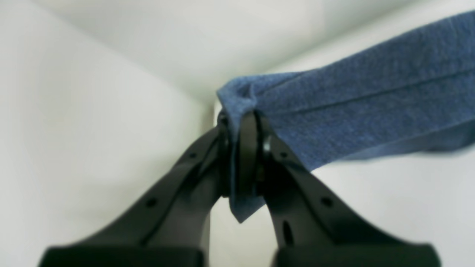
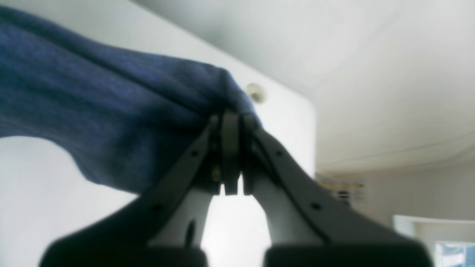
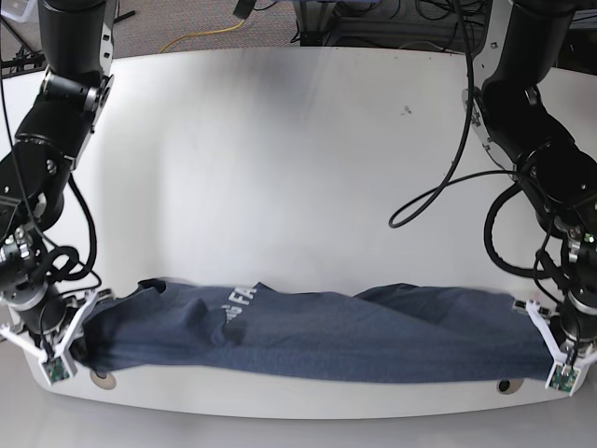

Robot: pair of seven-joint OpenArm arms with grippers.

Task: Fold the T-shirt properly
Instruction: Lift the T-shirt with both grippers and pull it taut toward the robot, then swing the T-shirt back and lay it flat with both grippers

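Both pincers are pressed together on cloth: the left gripper [image 1: 243, 122] pinches a bunched corner of the T-shirt [image 1: 371, 107], and the right gripper [image 2: 231, 122] pinches another gathered bit of the T-shirt [image 2: 92, 111]. From those two grips the T-shirt [image 3: 326, 331] stretches as a long, rumpled dark blue band along the near edge of the white table [image 3: 280, 168], with part of some white lettering showing toward one end. One gripper [image 3: 550, 345] holds its end near one near corner of the table, the other gripper [image 3: 70, 331] holds its end near the opposite near corner.
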